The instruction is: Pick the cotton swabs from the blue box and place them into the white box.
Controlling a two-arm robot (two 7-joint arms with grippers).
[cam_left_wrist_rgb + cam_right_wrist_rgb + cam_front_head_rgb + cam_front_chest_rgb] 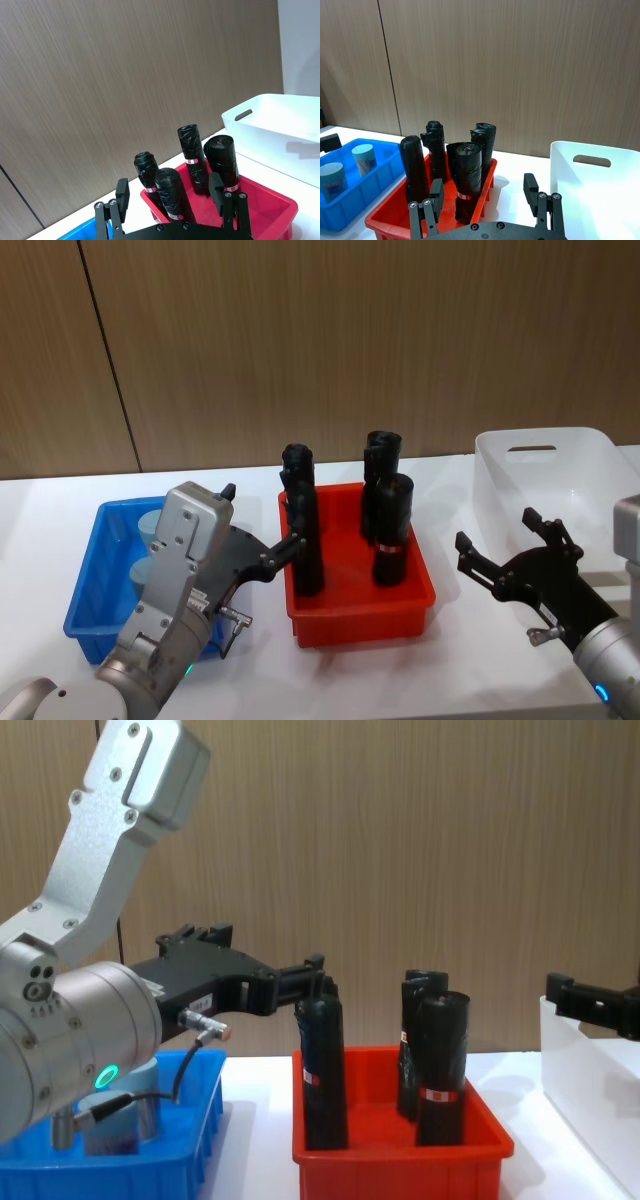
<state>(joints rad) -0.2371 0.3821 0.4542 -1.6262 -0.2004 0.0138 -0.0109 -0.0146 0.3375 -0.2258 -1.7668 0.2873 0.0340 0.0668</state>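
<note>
Right wrist shows 2 cotton swabs [362, 157]; chest, also 2.

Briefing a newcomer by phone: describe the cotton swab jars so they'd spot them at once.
Three bins sit in a row on the white table; take the blue bin at the robot's left. Inside are two short clear jars with pale blue lids, unlike the tall black rolls in the red bin beside it.

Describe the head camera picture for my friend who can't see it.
The left gripper hovers open beside the blue box, which holds cotton swabs. A red bin of black rolls stands in the middle; the right gripper is open by the white box.
</note>
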